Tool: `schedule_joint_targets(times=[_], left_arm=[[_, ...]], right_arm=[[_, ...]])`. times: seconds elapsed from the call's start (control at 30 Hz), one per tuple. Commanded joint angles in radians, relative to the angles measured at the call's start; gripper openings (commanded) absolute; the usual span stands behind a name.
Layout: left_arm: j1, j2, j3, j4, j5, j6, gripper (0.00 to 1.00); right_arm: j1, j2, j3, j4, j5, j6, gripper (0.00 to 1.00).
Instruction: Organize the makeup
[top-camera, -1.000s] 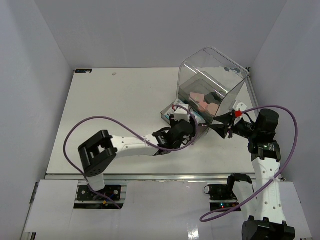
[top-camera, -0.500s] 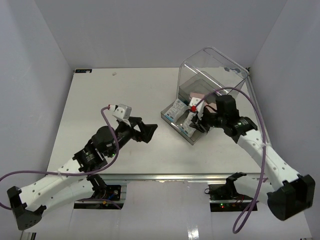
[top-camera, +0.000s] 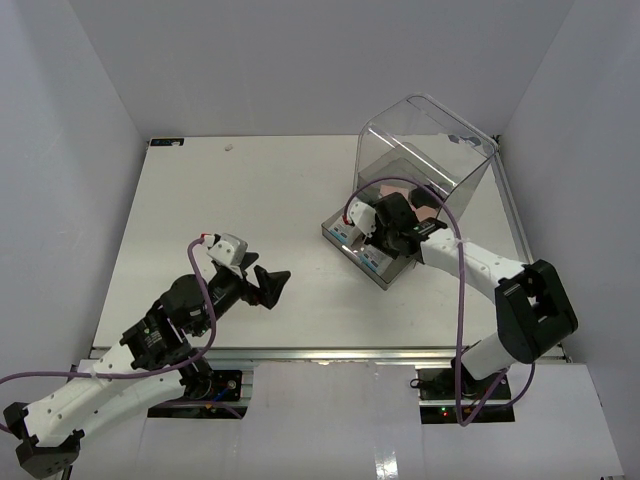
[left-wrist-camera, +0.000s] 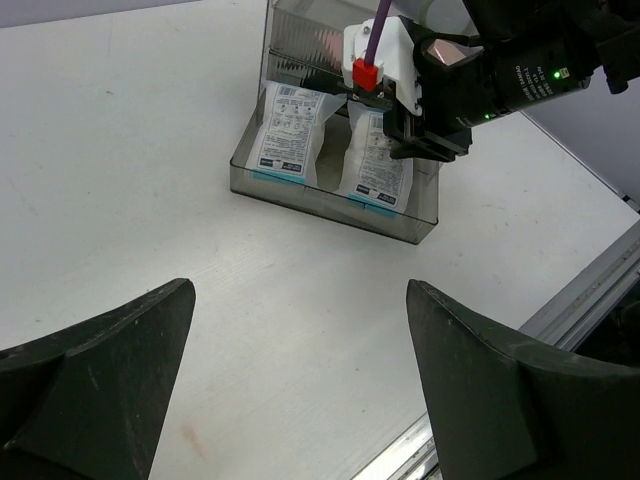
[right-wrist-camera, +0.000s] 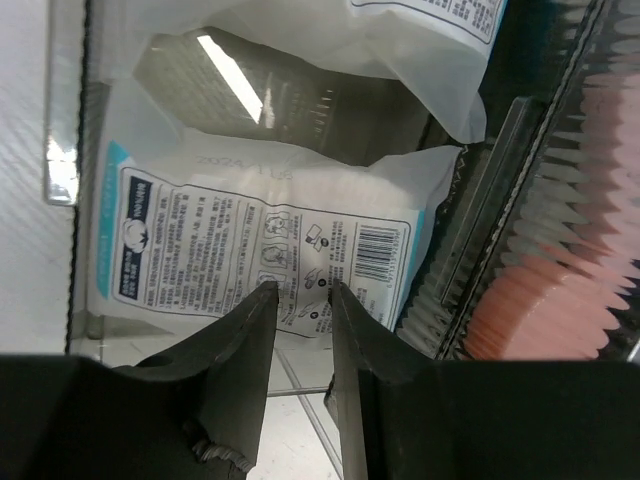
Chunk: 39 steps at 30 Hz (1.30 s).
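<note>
Two flat white printed packets lie side by side in the pulled-out clear drawer: one on the left, one on the right. My right gripper hangs over the drawer, its jaws a narrow gap apart with nothing between them. In the right wrist view the gripper is just above one packet, and a second packet lies beyond. A pink item shows through ribbed clear plastic. My left gripper is wide open and empty over bare table, and in its wrist view it faces the drawer.
The large clear plastic box stands at the back right, behind the drawer, with something pink inside. The table's front metal edge runs close by the left gripper. A small scrap lies at the table's far edge.
</note>
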<state>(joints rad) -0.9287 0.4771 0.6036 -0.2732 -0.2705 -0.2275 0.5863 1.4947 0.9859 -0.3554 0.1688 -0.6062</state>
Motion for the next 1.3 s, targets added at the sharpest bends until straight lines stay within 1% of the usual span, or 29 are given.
schedule_joint_targets(times=[0.0,0.17,0.43,0.5,0.6,0.7,0.8,0.93,1.03,1.1,1.27], left_arm=[[0.005,-0.017,-0.004,-0.009,-0.019,0.017,0.98],[0.004,-0.036,-0.008,-0.012,-0.024,0.014,0.98],[0.005,-0.045,-0.01,-0.011,-0.029,0.011,0.98],[0.005,-0.046,-0.01,-0.012,-0.029,0.011,0.98],[0.005,-0.048,-0.01,-0.012,-0.03,0.011,0.98],[0.005,-0.048,-0.01,-0.012,-0.031,0.011,0.98],[0.005,-0.048,-0.01,-0.012,-0.032,0.011,0.98],[0.005,-0.048,-0.01,-0.009,-0.033,0.013,0.98],[0.005,-0.049,-0.01,-0.01,-0.038,0.016,0.98],[0.005,-0.05,-0.011,-0.008,-0.039,0.017,0.98],[0.005,-0.052,-0.011,-0.01,-0.044,0.02,0.98]], right_arm=[[0.01,0.053,0.001,0.085,0.155,-0.033,0.35],[0.012,0.132,-0.001,0.084,0.13,-0.021,0.35],[0.01,0.173,0.01,0.07,0.098,-0.003,0.35],[0.01,0.16,0.012,0.065,0.087,-0.003,0.35],[0.013,0.097,0.03,0.042,0.047,-0.003,0.35],[0.017,0.016,0.074,-0.009,-0.039,-0.012,0.35],[0.024,-0.029,0.118,-0.049,-0.104,-0.02,0.35],[0.031,-0.025,0.162,-0.065,-0.158,-0.027,0.36],[0.044,0.019,0.197,-0.048,-0.186,-0.033,0.36],[0.054,0.056,0.214,-0.013,-0.177,-0.039,0.36],[0.069,0.172,0.309,0.047,-0.051,-0.063,0.37]])
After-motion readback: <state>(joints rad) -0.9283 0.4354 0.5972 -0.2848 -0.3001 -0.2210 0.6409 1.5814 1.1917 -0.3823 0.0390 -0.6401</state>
